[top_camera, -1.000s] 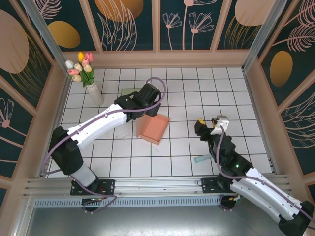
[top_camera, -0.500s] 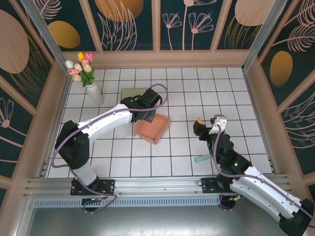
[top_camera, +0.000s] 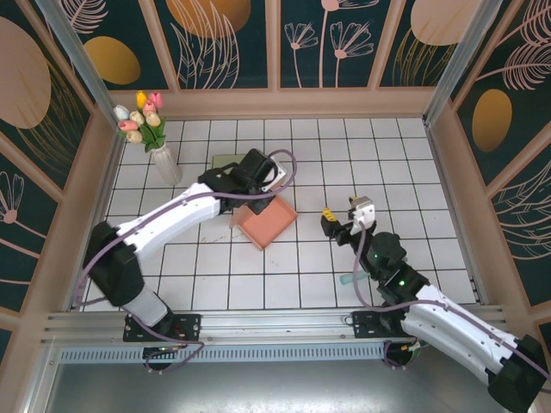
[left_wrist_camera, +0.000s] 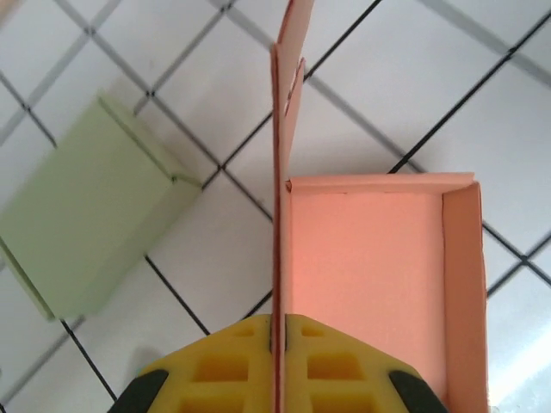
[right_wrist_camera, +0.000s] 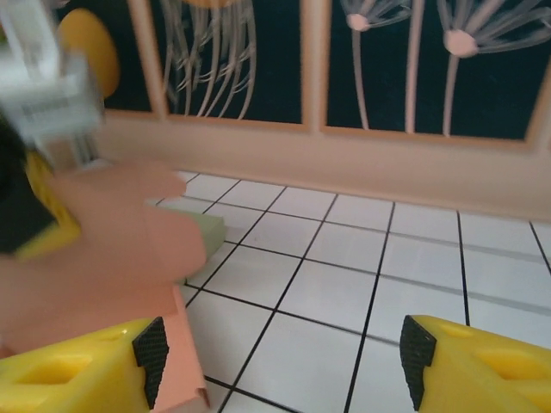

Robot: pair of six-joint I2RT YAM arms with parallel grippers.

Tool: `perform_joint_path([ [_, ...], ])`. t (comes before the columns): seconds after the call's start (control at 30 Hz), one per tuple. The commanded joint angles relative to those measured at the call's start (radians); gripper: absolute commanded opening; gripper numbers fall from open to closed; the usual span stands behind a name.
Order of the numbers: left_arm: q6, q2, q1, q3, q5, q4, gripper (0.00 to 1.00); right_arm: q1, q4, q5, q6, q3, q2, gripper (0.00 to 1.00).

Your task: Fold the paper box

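Salmon-pink card is what I'm handling: the paper box (top_camera: 267,225) sits open-topped near the middle of the bench (top_camera: 413,172), turned cornerwise to its edges, and my left end effector (left_wrist_camera: 277,334) is pressed together on one upright side flap (left_wrist_camera: 280,129), with the tray lying wholly to one side of it. My right end effector (right_wrist_camera: 275,366) hangs spread and empty, near the box on the side toward the bench's right edge. So the box lies to its left, and I judge the left arm better placed for the fold.
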Motion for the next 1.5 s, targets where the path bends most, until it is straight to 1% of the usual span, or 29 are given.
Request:
perform_joint_path([
  [0.0,0.325,-0.162,-0.008,-0.076,0.141,0.097,0.00,-0.077,0.121,-0.205,-0.250,0.085,0.113,0.75],
  [0.07,0.443,-0.241,-0.007,-0.141,0.215,0.142,0.00,-0.134,0.052,-0.288,-0.291,0.165,0.180,0.74],
  [0.13,0.540,-0.310,-0.007,-0.206,0.263,0.182,0.00,-0.185,0.009,-0.388,-0.352,0.224,0.232,0.73],
  [0.2,0.610,-0.363,-0.007,-0.251,0.279,0.220,0.00,-0.203,-0.023,-0.457,-0.424,0.267,0.269,0.72],
  [0.23,0.635,-0.376,-0.008,-0.261,0.284,0.224,0.00,-0.242,-0.036,-0.489,-0.455,0.282,0.279,0.72],
  [0.3,0.683,-0.389,-0.007,-0.266,0.303,0.210,0.00,-0.270,-0.064,-0.558,-0.517,0.311,0.298,0.69],
  [0.37,0.722,-0.384,-0.006,-0.262,0.317,0.188,0.00,-0.276,-0.106,-0.614,-0.585,0.345,0.318,0.63],
  [0.4,0.738,-0.382,-0.008,-0.261,0.321,0.182,0.00,-0.275,-0.135,-0.645,-0.613,0.364,0.330,0.62],
  [0.5,0.761,-0.384,-0.008,-0.269,0.333,0.200,0.00,-0.274,-0.222,-0.719,-0.664,0.421,0.366,0.62],
  [0.57,0.767,-0.389,-0.008,-0.277,0.351,0.212,0.00,-0.271,-0.251,-0.750,-0.699,0.434,0.381,0.62],
  [0.7,0.768,-0.401,-0.007,-0.294,0.388,0.232,0.00,-0.256,-0.240,-0.826,-0.714,0.427,0.387,0.62],
  [0.77,0.764,-0.405,-0.007,-0.298,0.395,0.235,0.00,-0.237,-0.242,-0.848,-0.732,0.424,0.394,0.62],
  [0.97,0.756,-0.425,-0.008,-0.302,0.410,0.245,0.00,-0.158,-0.247,-0.860,-0.760,0.419,0.434,0.61],
  [1.1,0.750,-0.438,-0.007,-0.308,0.422,0.261,0.00,-0.115,-0.241,-0.873,-0.769,0.421,0.468,0.56],
  [1.2,0.748,-0.438,-0.009,-0.308,0.451,0.258,0.00,-0.085,-0.226,-0.880,-0.767,0.431,0.491,0.51],
  [1.27,0.752,-0.437,-0.010,-0.308,0.470,0.251,0.00,-0.067,-0.225,-0.878,-0.767,0.445,0.507,0.43],
  [1.37,0.767,-0.438,-0.016,-0.318,0.488,0.248,0.00,-0.052,-0.258,-0.877,-0.778,0.477,0.528,0.34],
  [1.4,0.772,-0.440,-0.019,-0.322,0.488,0.248,0.00,-0.049,-0.274,-0.873,-0.785,0.487,0.534,0.32],
  [1.47,0.779,-0.441,-0.024,-0.326,0.480,0.246,0.00,-0.047,-0.299,-0.868,-0.798,0.497,0.537,0.25],
])
